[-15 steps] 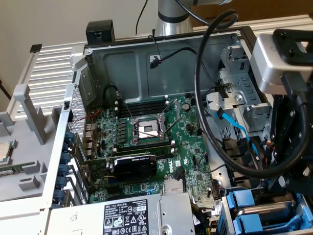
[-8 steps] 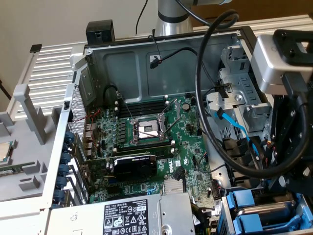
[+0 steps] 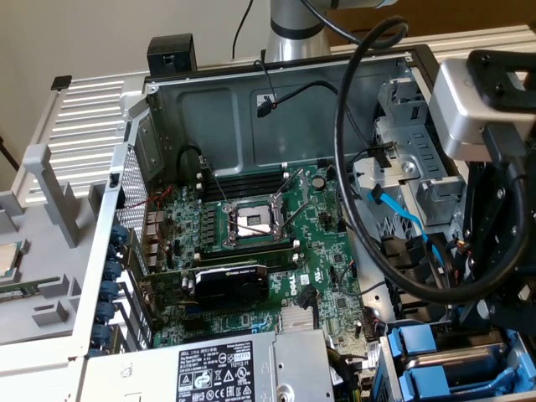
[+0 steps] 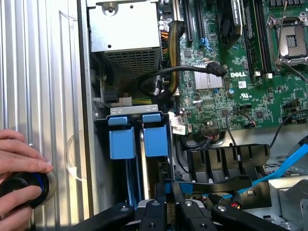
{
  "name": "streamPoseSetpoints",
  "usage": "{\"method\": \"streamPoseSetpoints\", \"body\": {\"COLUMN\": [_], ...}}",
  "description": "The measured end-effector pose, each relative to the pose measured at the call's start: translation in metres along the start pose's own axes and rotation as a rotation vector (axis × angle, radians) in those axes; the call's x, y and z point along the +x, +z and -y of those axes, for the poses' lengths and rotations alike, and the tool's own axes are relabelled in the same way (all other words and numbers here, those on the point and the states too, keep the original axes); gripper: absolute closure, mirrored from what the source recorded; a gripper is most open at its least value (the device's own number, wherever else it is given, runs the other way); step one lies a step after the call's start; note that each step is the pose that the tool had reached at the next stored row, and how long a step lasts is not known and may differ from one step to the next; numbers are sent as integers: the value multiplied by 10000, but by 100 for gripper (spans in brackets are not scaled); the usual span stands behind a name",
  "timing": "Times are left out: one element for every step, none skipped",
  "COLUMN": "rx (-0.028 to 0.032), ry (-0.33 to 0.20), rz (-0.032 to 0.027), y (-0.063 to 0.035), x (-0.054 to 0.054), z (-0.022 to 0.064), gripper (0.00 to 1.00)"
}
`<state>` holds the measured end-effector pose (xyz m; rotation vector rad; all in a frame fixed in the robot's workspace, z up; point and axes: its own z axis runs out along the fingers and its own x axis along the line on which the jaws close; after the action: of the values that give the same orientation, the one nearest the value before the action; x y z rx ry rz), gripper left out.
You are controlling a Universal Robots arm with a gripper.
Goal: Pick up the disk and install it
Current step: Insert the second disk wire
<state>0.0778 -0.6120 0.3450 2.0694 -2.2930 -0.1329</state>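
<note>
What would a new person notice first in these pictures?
The open computer case with its green motherboard fills the middle of the exterior view. Bright blue rails stand out in the drive bay at the case's edge, where the robot's hand reaches down. A person's hand rests on a round black knob outside the case.

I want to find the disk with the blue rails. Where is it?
The disk is low on the exterior view's right, standing on edge in the computer case's drive bay, right under the gripper and beside the grey power box.

Disk rails glossy blue plastic; PC case matt grey metal.
</note>
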Motion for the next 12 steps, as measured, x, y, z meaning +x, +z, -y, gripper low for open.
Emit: {"method": "streamPoseSetpoints", "body": {"rx": [0,0,0,0,0,0,0,0,0,0,0,0], "ry": [0,1,1,0,0,0,0,0,0,0,0,0], "rz": [1,1,3,2,1,1,1,0,1,3,4,3], "y": [1,2,5,6,8,11,13,14,15,17,19,19], "x": [0,0,0,0,0,0,0,0,0,-1,-2,-2], "z": [0,0,1,1,2,2,2,3,3,3,3,3], "gripper": [84,84,84,84,84,84,84,84,84,84,84,84]}}
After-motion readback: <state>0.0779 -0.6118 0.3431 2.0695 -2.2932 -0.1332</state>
